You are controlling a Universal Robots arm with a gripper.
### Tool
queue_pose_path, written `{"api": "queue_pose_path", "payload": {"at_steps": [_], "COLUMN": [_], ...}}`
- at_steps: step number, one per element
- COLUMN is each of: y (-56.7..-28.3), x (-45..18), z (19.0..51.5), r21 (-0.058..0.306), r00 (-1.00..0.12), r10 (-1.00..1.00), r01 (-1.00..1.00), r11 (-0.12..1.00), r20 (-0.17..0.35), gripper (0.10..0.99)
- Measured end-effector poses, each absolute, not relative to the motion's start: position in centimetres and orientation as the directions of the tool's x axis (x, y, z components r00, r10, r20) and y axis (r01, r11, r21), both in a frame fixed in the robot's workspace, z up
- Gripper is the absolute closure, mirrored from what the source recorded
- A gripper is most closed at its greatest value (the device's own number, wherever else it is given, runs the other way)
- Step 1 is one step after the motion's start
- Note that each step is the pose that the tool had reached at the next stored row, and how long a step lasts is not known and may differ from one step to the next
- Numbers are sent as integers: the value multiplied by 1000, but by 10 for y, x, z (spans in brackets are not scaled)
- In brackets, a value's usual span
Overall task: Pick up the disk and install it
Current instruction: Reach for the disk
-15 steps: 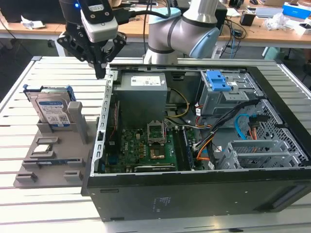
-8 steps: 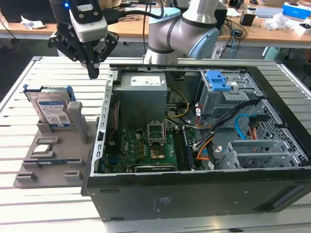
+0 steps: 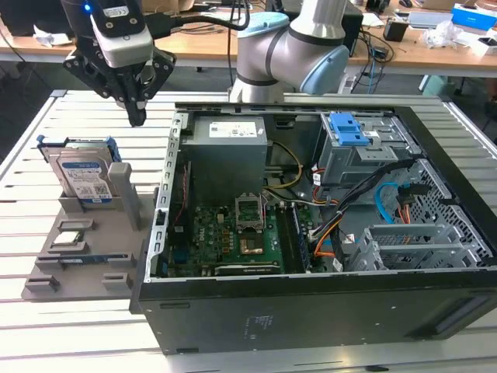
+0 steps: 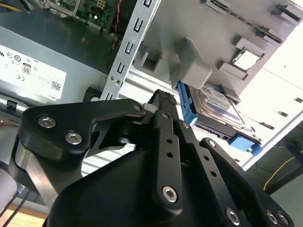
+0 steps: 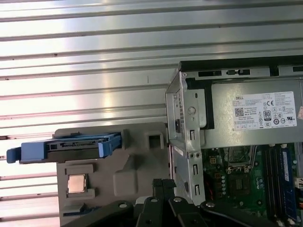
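Observation:
The disk (image 3: 84, 177) stands on edge in a slot of the grey holder (image 3: 93, 249) at the exterior view's left. It has a silver body, a white-and-blue label and blue side rails. The first wrist view shows the disk (image 5: 71, 145) edge-on, and the second wrist view shows the disk (image 4: 218, 101) behind a grey post. My gripper (image 3: 137, 116) hangs above the table, a little behind and to the right of the disk and apart from it. Its black fingers (image 4: 163, 101) are shut together with nothing between them; in the first wrist view the gripper (image 5: 163, 183) points down near the case's corner.
An open computer case (image 3: 311, 311) lies right of the holder, with a power supply (image 3: 229, 144), a motherboard (image 3: 233, 233) and a grey cage with a blue latch (image 3: 353, 128) inside. A small square processor chip (image 3: 70, 238) rests on the holder. The arm's base (image 3: 291, 54) stands behind the case.

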State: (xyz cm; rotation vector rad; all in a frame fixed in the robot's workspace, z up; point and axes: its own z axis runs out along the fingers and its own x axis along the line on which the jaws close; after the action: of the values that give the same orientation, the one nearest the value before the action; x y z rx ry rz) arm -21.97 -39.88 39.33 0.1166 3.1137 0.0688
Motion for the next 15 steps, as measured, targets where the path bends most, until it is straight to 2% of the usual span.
{"api": "queue_pose_path", "payload": {"at_steps": [15], "y": [-399], "x": [-250], "z": [393], "r21": [45], "r00": [-997], "r10": [75], "r01": [74], "r11": [996], "r20": [-23], "gripper": [980]}}
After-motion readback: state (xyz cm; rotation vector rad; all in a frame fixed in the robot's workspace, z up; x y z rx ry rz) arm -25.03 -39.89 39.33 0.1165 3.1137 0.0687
